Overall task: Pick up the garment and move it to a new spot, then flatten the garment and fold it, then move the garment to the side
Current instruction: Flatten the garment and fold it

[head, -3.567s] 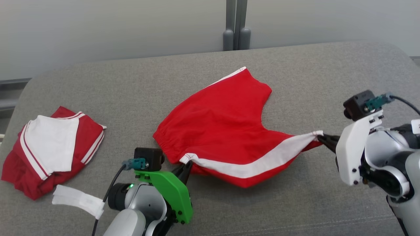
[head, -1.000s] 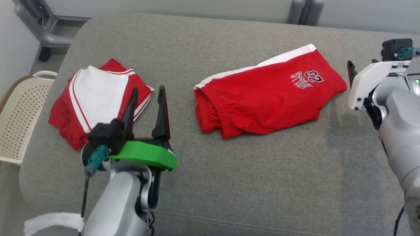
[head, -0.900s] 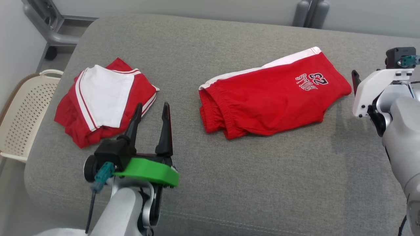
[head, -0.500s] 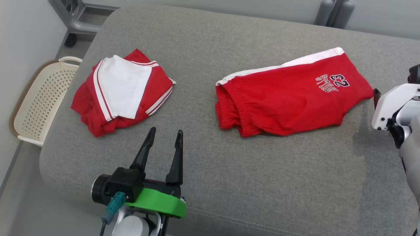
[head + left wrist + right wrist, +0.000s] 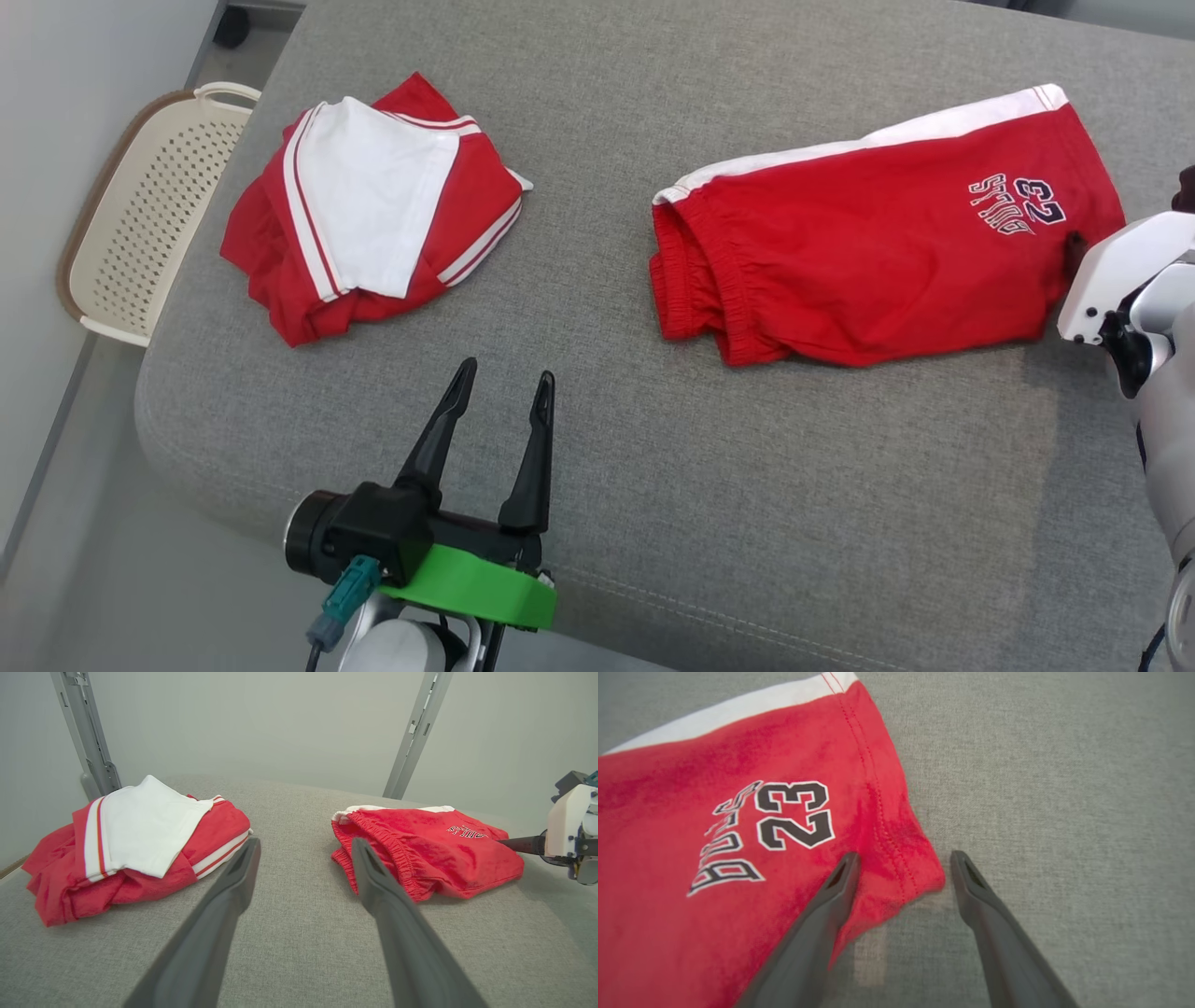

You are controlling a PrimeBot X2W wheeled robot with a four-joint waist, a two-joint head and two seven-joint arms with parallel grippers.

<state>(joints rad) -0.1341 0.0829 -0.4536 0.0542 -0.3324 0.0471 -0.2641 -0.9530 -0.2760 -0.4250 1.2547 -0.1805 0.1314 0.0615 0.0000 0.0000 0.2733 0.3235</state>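
Red shorts (image 5: 878,252) lie folded on the grey cushion (image 5: 607,523), on the robot's right half of it. The elastic waistband faces the robot's left and the leg hem faces its right. A white stripe runs along the far edge, and a dark "23" print with lettering sits near the hem end. Right claw (image 5: 904,856): fingers apart, holding nothing. It sits at the hem end of the shorts and straddles the near corner of that hem. In the right wrist view one finger is over red fabric just below the print, the other is over bare cushion, and the corner of the cloth lies between them. Whether either fingertip touches the fabric cannot be told. From the left wrist view this claw is low, close to the cushion, with its finger pointing at the end of the shorts. Left claw (image 5: 505,373): fingers apart, empty, near the front edge of the cushion and pointing away from the robot. It is well apart from the shorts, whose waistband lies ahead of it and to its right. A second red and white garment (image 5: 373,205) lies folded on the left part of the cushion, apart from the shorts. A cream perforated basket (image 5: 140,215) stands on the floor beside the cushion's left edge.
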